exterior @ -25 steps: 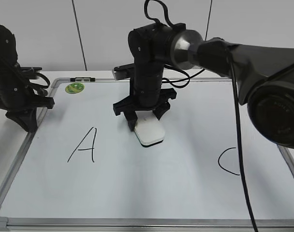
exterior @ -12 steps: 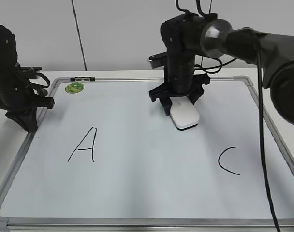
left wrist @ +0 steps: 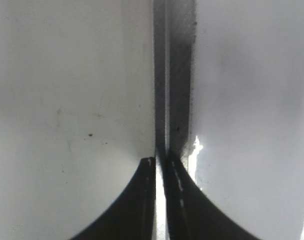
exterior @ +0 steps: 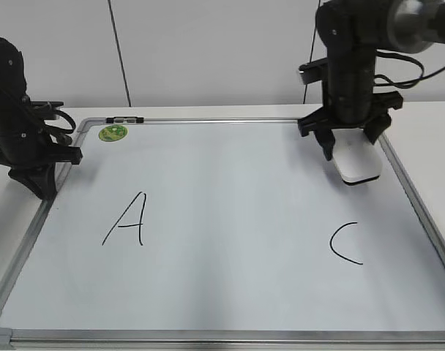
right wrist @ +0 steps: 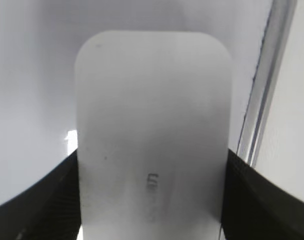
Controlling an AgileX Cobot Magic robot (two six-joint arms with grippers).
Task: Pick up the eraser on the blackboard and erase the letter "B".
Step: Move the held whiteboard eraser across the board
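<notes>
Both right jaws (exterior: 348, 146) pinch the eraser (exterior: 357, 163) between them, beside the whiteboard's (exterior: 230, 197) right frame.

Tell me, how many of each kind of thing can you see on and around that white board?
Hand-drawn letters: 2, the A and the C
Eraser: 1
Green sticker: 1
Board: 1
Robot grippers: 2, left gripper and right gripper
Total: 7

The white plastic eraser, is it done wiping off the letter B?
Looks done: between the black A and black C, the white dry-erase board is bare, no B. In hand: the right gripper grips the white rounded plastic eraser near the board's right frame. Possibly left: setting it down.
</notes>
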